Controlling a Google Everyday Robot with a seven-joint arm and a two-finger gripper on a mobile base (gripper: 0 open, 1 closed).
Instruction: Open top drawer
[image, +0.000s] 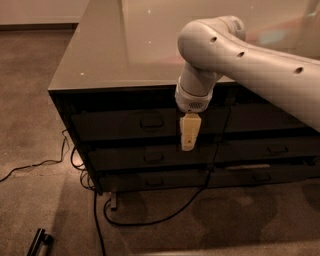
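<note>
Okay, the desk (100, 60) is a low dark cabinet with a glossy top and stacked drawers on the face toward me. The top drawer (110, 125) sits right under the top slab in the left stack. It has the tallest front and looks shut: flush with the fronts below, no inner floor showing. Its loop pull (152, 121) is at the centre of the front.

The white arm (250, 55) reaches over the desk from the right and bends down past the front edge. So the gripper (189, 142) hangs pointing down in front of the drawer face, just right of the pull and a bit lower, its tip near the seam above the middle drawer (120, 159). It shows as one pale block, so whether the gripper is spread or pressed together I cannot tell. It is not on the pull, and I can't tell if it touches the front.

My read: coming in from above keeps the bulky wrist clear of the desk edge while the gripper drops beside the handle. This is the approach stage, drawer not yet opened. Next it likely needs to shift left and up onto the pull, then tug outward.

Risk: a black cable (172, 215) runs down the front just right of the gripper and loops on the carpet (260, 220), so it could snag. The shallower lower fronts, and the one with the pale strip (247, 166), are easy to mistake for the target.
</note>
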